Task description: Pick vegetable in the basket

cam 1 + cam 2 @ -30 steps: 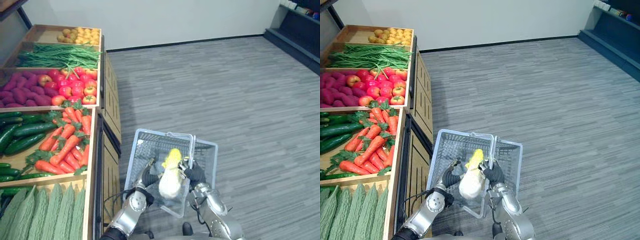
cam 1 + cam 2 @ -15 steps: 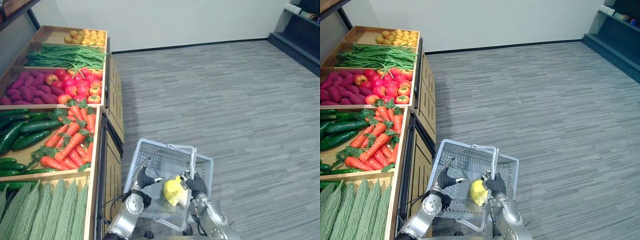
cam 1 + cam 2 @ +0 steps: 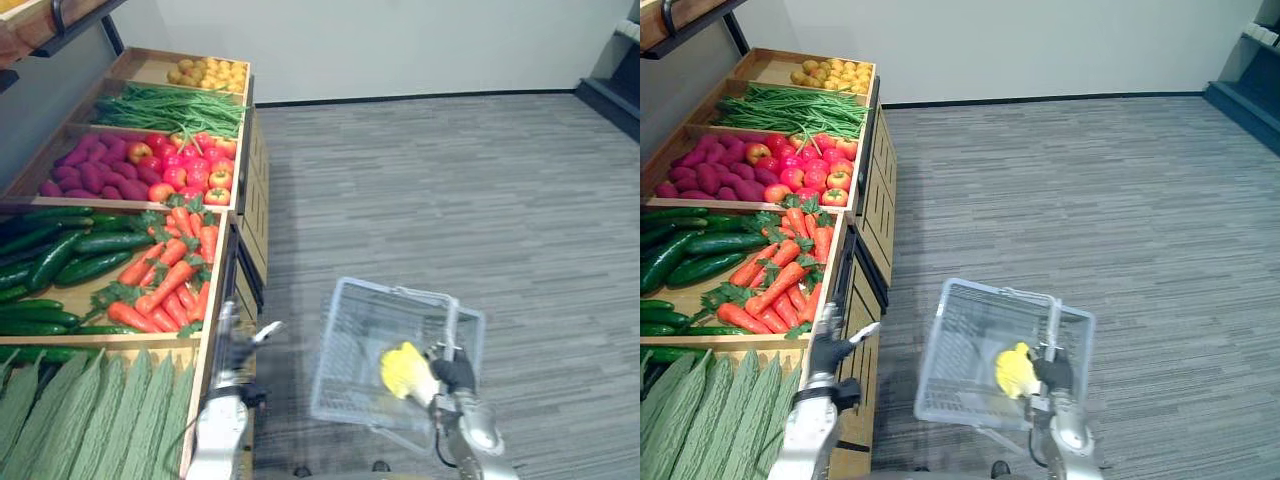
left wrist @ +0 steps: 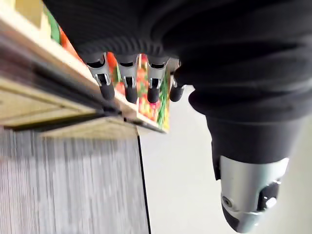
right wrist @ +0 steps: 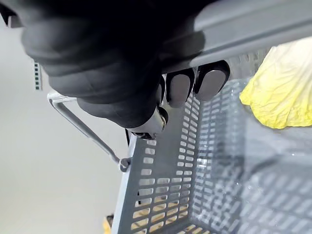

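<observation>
1. Right hand (image 3: 1052, 372) is closed round the handle (image 5: 253, 24) of the grey wire basket (image 3: 940, 345). Its wrist view shows the dark fingertips (image 5: 179, 87) curled under the bar, so this hand is carrying the basket.
2. Inside the basket, just beside the handle, lies a yellow leafy cabbage (image 3: 1014, 369). It rests on the mesh bottom against the side nearest the right hand, with neither hand touching it.
3. Left hand (image 3: 836, 349) is well to the left of the basket, by the front edge of the wooden bench (image 3: 830, 320). Its fingers (image 4: 127, 80) are stretched out and hold nothing.
4. On the bench, farther left of the basket, are crates of carrots (image 3: 775, 285) and cucumbers (image 3: 700, 250).
5. Judging by how things lie, one vegetable is in and the placing step looks done. If more are wanted, the free left hand looks best placed to reach the bench while the right hand holds the basket steady.
</observation>
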Tool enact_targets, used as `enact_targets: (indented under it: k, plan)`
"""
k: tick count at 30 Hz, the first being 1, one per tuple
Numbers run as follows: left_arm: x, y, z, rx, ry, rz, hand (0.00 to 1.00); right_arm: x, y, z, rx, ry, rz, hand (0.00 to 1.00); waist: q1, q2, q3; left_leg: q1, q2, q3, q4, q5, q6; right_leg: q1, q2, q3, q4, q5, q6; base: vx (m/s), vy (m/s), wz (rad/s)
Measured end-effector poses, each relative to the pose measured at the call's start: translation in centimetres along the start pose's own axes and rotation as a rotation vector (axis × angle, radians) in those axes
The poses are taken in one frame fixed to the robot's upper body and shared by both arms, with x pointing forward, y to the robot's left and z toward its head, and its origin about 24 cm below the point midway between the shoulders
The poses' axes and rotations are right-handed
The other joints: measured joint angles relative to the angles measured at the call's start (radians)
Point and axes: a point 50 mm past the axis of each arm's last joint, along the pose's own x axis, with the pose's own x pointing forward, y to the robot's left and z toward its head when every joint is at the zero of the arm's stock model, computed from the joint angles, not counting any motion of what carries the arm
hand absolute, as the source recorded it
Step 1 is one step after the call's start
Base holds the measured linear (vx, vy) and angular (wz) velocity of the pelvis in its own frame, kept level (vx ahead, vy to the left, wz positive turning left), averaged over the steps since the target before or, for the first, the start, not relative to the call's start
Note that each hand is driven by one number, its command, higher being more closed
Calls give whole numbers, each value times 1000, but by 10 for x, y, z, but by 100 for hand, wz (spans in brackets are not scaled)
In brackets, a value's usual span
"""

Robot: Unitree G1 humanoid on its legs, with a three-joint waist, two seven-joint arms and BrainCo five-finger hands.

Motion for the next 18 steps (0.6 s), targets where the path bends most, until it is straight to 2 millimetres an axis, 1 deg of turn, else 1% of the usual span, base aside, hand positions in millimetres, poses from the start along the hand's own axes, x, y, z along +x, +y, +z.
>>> enact_targets:
  k: [1,3,4,6,7,8,9,10,11,12,13,14,15,16,17,18]
  plan:
    - [-3,0,0,-38,6,15,0,-1,-4,-1,6,5,-27,100,0,1,1,-7,6,14,26,-20,-2,-2,-1,-10,22,-21,1,41,1,21]
    - [-4,-1,2,-65,6,23,0,-3,-6,-3,9,11,-46,100,-1,5,3,-35,21,34,90,-55,-6,-7,0,-28,51,-45,-4,49,-16,28]
    - [-4,-1,4,-100,1,34,0,-8,-12,-4,3,13,-76,100,-1,17,10,-86,48,33,224,-120,-14,-13,15,-53,110,-90,-10,68,-35,31]
    - [-5,1,5,-113,-2,45,0,-11,-14,-2,1,5,-87,100,8,28,17,-99,69,35,294,-153,-21,-14,28,-59,148,-121,-15,87,-34,10]
    - [-6,2,5,-113,-1,47,0,-16,-16,1,2,-13,-99,100,22,31,23,-113,87,55,389,-172,-36,-9,37,-59,180,-158,-24,110,-32,6]
    - [-5,3,5,-120,-1,48,0,-16,-16,6,2,-32,-103,100,22,33,34,-158,101,71,501,-171,-37,-3,37,-66,198,-178,-25,102,-53,16]
    - [-5,2,6,-127,-5,48,0,-16,-17,12,-3,-56,-101,100,23,41,42,-206,122,89,620,-162,-50,2,43,-73,211,-194,-31,67,-34,24]
    - [-6,2,5,-127,1,47,0,-16,-17,18,-9,-84,-95,100,25,52,50,-266,154,103,765,-124,-79,25,50,-76,219,-222,-48,81,-24,15]
    - [-6,1,5,-129,2,48,0,-16,-16,20,-12,-92,-92,100,29,47,58,-301,167,115,832,-95,-82,39,51,-74,219,-230,-54,146,23,6]
    - [-6,1,6,-132,0,51,0,-16,-13,23,-14,-103,-85,100,39,50,58,-334,185,138,903,-93,-71,64,47,-72,213,-244,-58,152,30,-3]
    - [-6,1,7,-134,-7,50,0,-15,-12,25,-11,-112,-84,100,47,51,58,-343,190,148,901,-108,-53,73,42,-67,214,-253,-57,223,48,-4]
    - [-6,1,11,-137,-23,49,0,-12,-11,31,-13,-138,-84,100,54,51,58,-377,188,153,876,-147,-38,87,33,-62,211,-266,-56,319,96,-1]
    - [-5,1,14,-140,-35,50,0,-8,-8,37,-9,-160,-81,100,61,47,57,-418,176,159,820,-166,-39,92,16,-60,205,-278,-44,333,123,-2]
    - [-5,1,14,-140,-37,48,0,-6,-7,39,-7,-170,-83,100,70,46,57,-433,169,161,775,-166,-40,93,7,-59,205,-284,-43,294,141,-13]
    - [-5,0,15,-142,-40,46,0,-3,-10,45,-16,-190,-93,100,81,44,56,-444,151,179,660,-155,-50,94,-13,-56,205,-302,-20,334,198,-15]
    - [-5,1,14,-138,-38,49,0,-1,-10,46,-27,-196,-93,100,84,49,49,-430,139,183,552,-84,-2,110,-19,-54,212,-329,17,368,205,-9]
